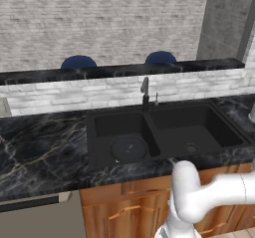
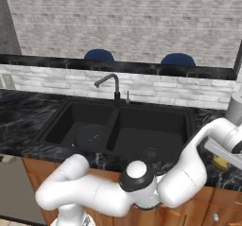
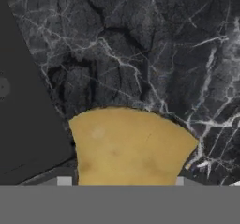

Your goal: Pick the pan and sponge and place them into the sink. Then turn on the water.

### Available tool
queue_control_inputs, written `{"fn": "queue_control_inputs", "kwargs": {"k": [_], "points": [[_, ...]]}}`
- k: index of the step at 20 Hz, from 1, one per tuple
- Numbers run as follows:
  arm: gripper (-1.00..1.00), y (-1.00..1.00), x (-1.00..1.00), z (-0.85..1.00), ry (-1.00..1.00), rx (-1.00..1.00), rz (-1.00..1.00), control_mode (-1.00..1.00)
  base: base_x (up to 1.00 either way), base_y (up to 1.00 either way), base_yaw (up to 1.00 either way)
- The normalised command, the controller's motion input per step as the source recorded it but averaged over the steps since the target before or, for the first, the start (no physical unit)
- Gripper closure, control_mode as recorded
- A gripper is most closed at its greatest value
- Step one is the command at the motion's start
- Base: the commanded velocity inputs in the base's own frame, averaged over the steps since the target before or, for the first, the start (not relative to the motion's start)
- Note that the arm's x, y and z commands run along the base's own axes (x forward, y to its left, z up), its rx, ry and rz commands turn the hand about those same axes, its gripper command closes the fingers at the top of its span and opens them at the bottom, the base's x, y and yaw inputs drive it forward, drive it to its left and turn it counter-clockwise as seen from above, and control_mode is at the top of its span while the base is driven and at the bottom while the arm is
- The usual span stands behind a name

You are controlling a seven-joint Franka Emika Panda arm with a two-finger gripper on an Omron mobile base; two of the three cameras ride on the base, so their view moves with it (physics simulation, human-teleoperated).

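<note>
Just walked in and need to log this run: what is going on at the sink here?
The white arm is reaching to the counter right of the black sink, where the yellow sponge lies on the marble. In the hand view the gripper is right down over the sponge, which sits between its fingertips; whether it is gripped I cannot tell. The pan already rests in the sink's left basin. No water runs from the faucet.

We read no text, labels, brands or numbers anywhere: nothing on the sink (image 1: 219, 122), the sponge (image 3: 131, 145), the counter (image 1: 40, 147) or the brick wall (image 2: 142, 21).
</note>
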Motion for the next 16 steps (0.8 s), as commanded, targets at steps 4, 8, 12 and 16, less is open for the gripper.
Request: {"fn": "queue_control_inputs", "kwargs": {"k": [4, 8, 12, 16], "points": [[1.0, 1.0, -0.4, 0.17, -0.21, -0.1, 0.14, -1.0, 0.0, 0.0, 0.0], [1.0, 1.0, -0.15, 0.21, -0.21, -0.17, 0.25, -1.0, 0.0, 0.0, 0.0], [1.0, 1.0, 0.0, 0.43, -0.17, -0.2, 0.25, -1.0, 0.0, 0.0, 0.0], [1.0, 1.0, 0.0, 0.66, -0.07, -0.2, 0.22, -1.0, 0.0, 0.0, 0.0]]}}
